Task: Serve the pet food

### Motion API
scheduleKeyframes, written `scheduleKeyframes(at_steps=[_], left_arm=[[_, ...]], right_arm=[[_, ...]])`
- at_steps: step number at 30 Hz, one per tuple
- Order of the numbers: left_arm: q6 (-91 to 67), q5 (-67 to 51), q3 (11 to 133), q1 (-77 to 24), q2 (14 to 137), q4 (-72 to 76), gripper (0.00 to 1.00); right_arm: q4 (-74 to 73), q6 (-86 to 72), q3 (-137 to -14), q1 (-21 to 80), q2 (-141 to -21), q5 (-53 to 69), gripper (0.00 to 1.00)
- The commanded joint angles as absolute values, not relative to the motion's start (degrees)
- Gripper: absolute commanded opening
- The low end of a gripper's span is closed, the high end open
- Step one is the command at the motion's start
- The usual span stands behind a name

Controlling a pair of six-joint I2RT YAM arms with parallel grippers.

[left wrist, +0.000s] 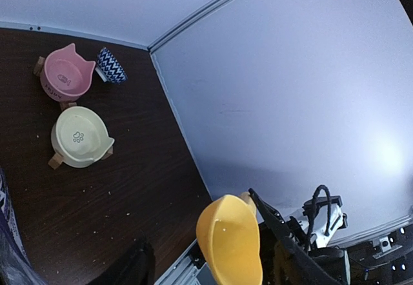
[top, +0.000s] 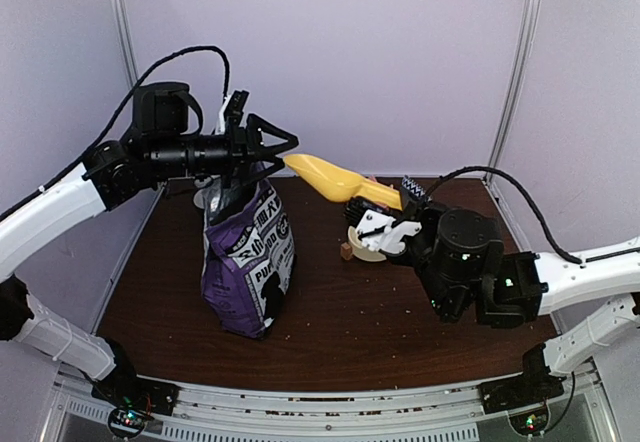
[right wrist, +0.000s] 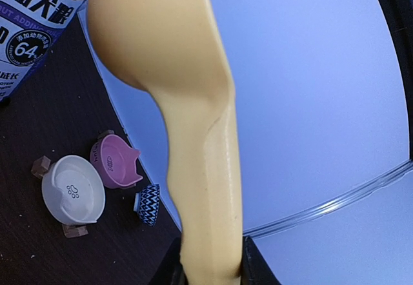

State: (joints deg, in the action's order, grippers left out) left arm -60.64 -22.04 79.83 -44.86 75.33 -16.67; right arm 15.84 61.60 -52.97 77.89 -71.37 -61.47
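Yellow scoop (right wrist: 193,137) looms large, its handle pinched by the right gripper (top: 392,210) and its bowl empty beside the upright purple pet food bag (top: 248,262). Left gripper (top: 275,147) hangs spread at the bag top. My call: close the left gripper on the scoop's tip, then take it over from the right.

Pale lilac wall (top: 400,42) behind the left claw (top: 285,142) and the right claw (top: 392,207), plain and matte. Metal pole (top: 125,22) left of the left claw, second pole (top: 520,52) right of the right claw. Dark brown wood table (top: 340,332) below both claws. Silver rail (top: 300,407) along its near edge. Light soft and even; bright patch (left wrist: 387,162) on the wall in the left wrist view.
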Motion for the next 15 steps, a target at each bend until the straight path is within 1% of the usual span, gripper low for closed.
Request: scheduleKeyframes(at_steps=[1,2,3,6,10,12,13,15], left_arm=[[-57.4,-25.9,83.1,-44.4,76.3,-20.8,0.58],[-57.2,-26.6,83.5,-44.4,76.5,-21.5,0.54],[-57.1,-27.2,83.8,-44.3,76.8,-22.1,0.53],[-56.2,-27.6,83.7,-44.3,76.8,-24.4,0.52],[-55.7,-28.4,83.3,-44.3,76.7,-25.5,0.43],[-55.9,-28.7,83.2,-44.3,76.7,-25.3,0.32],[-55.9,-29.1,83.2,-44.3,76.8,-25.1,0.3],[-56.1,-29.9,83.4,-44.3,76.8,-25.0,0.3]], right_arm=[[20.0,63.3,-52.4,78.2,-70.8,-60.2,0.0],[20.1,63.4,-52.3,78.3,-70.7,-60.2,0.0],[20.3,63.7,-52.3,78.3,-70.7,-60.2,0.0],[21.5,64.8,-51.7,78.3,-70.4,-60.2,0.0],[22.1,65.7,-51.3,78.2,-70.2,-60.1,0.0],[22.1,65.8,-51.1,78.2,-70.1,-59.9,0.0],[22.1,66.0,-51.0,78.2,-70.1,-59.9,0.0],[22.4,66.7,-50.7,78.2,-70.3,-59.8,0.0]])
